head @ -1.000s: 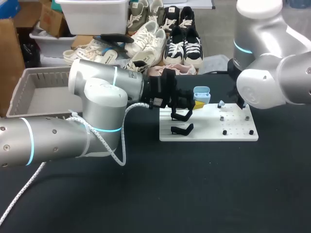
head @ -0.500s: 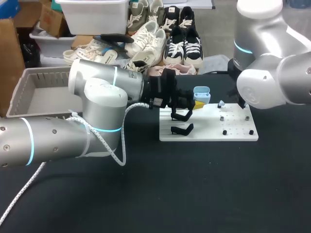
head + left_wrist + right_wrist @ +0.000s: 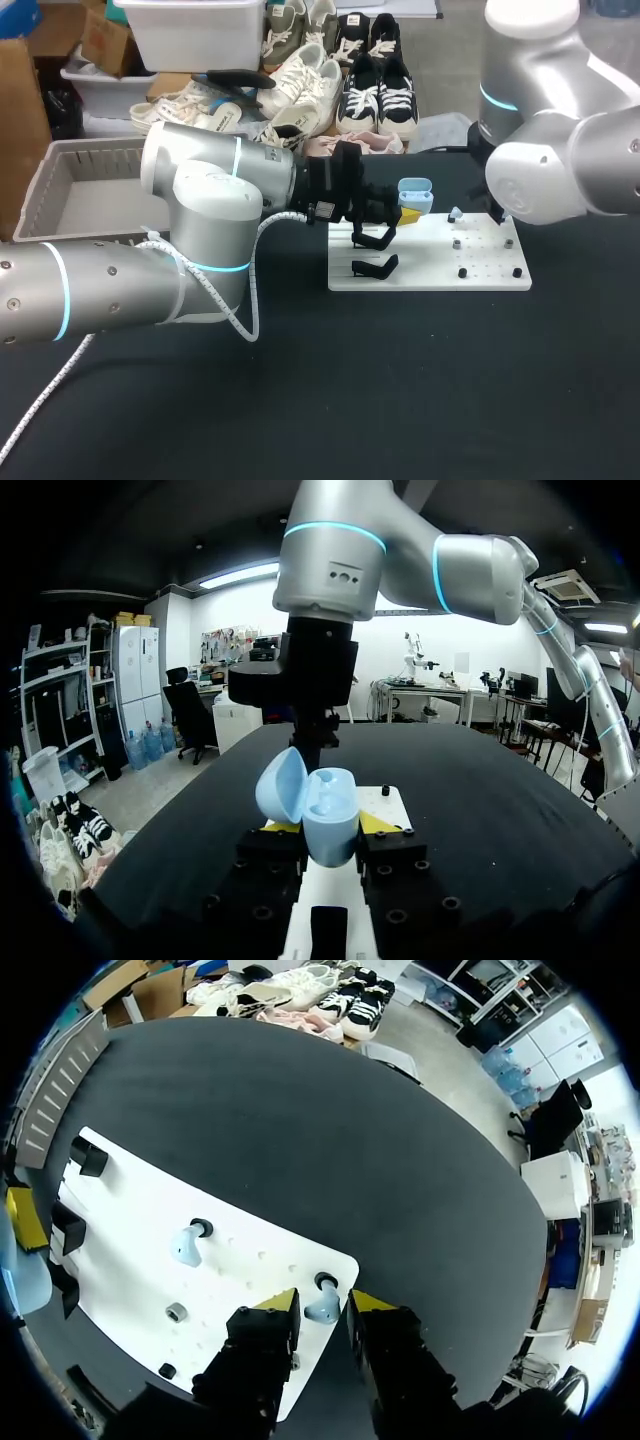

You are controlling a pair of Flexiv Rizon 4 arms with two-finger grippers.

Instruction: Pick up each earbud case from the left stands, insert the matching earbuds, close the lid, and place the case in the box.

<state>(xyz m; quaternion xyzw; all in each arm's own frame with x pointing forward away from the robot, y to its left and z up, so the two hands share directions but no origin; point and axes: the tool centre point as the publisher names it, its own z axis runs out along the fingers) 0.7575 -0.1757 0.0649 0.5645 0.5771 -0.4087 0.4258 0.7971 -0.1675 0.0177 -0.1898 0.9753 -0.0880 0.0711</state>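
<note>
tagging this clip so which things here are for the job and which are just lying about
Job: open blue earbud case, blue earbuds, black stands, white board, grey box.
Lying about: small grey and black pieces on the board, purpose unclear.

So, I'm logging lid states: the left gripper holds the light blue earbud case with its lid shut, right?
Not quite: the left gripper holds the light blue earbud case, but its lid stands open, as the left wrist view shows.
</note>
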